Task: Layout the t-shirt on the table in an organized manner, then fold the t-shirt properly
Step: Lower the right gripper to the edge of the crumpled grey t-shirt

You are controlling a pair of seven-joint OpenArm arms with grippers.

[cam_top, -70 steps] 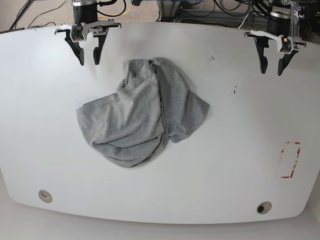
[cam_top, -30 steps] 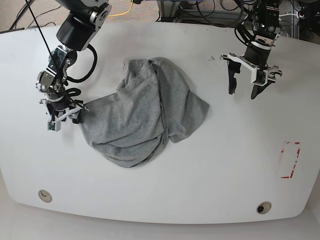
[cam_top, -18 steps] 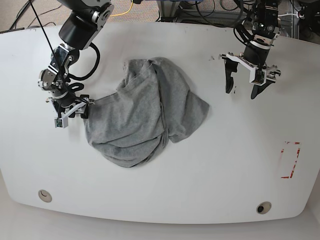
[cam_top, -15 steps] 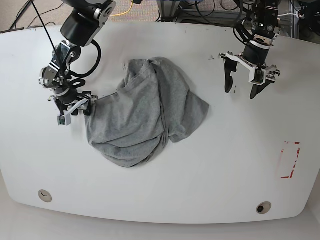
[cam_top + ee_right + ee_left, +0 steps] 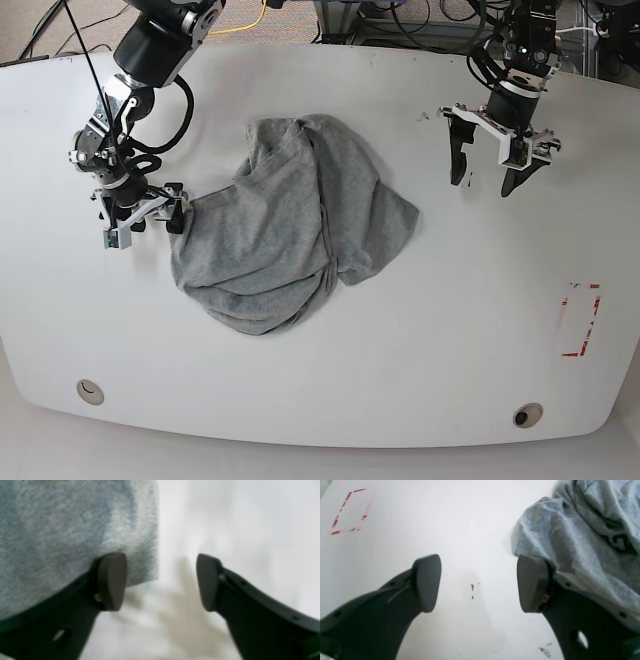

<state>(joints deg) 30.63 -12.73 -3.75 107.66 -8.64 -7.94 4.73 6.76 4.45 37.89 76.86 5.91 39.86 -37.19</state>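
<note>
Beside the t-shirt, the right hand hangs low, jaws apart.

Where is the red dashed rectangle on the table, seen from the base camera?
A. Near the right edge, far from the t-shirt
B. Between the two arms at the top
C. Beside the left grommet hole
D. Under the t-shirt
A: the base view shows the red rectangle close to the right edge of the table, well apart from the t-shirt crumpled near the middle.
</note>
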